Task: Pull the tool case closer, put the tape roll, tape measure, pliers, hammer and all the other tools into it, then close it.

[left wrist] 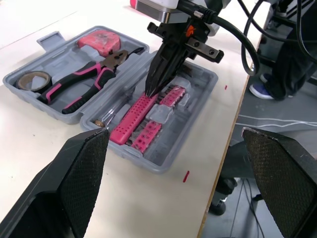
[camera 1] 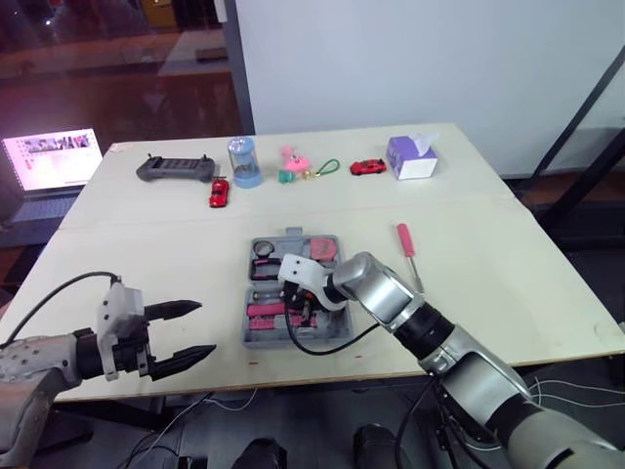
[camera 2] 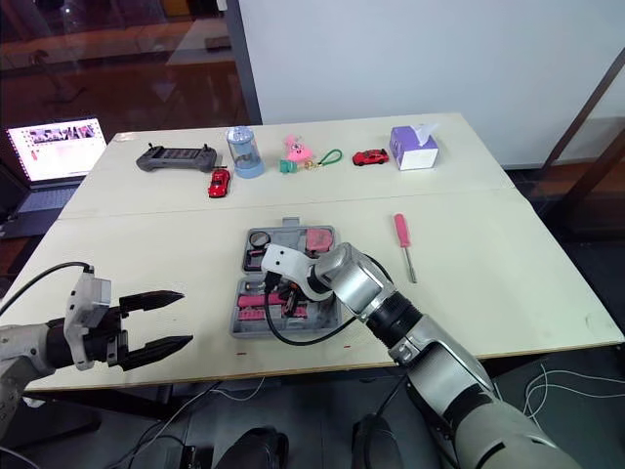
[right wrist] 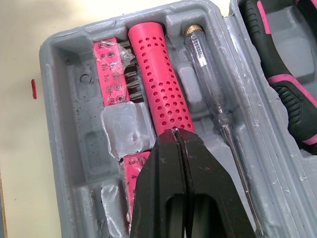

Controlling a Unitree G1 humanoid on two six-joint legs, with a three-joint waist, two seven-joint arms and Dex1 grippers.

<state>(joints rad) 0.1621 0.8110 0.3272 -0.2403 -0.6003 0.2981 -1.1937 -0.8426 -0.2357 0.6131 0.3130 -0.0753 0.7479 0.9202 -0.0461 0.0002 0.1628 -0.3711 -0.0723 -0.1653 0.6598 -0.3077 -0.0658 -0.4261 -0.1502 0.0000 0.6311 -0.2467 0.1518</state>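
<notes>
Tool case [left wrist: 157, 159]: open, near centre of table [camera 1: 488, 244].
Right gripper [right wrist: 177, 136]: closed tight, tip on pink perforated handle [right wrist: 161, 79] inside case.
Left gripper [camera 1: 205, 327]: spread wide, near-left.

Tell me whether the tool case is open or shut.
Open: the tool case lies spread flat in two halves, with pliers and tape roll showing inside.

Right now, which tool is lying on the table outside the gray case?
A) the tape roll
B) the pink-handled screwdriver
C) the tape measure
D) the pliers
B: the pink-handled screwdriver lies on the bare table to the robot's right of the open tool case, while the pliers, tape roll and tape measure sit inside it.
</notes>
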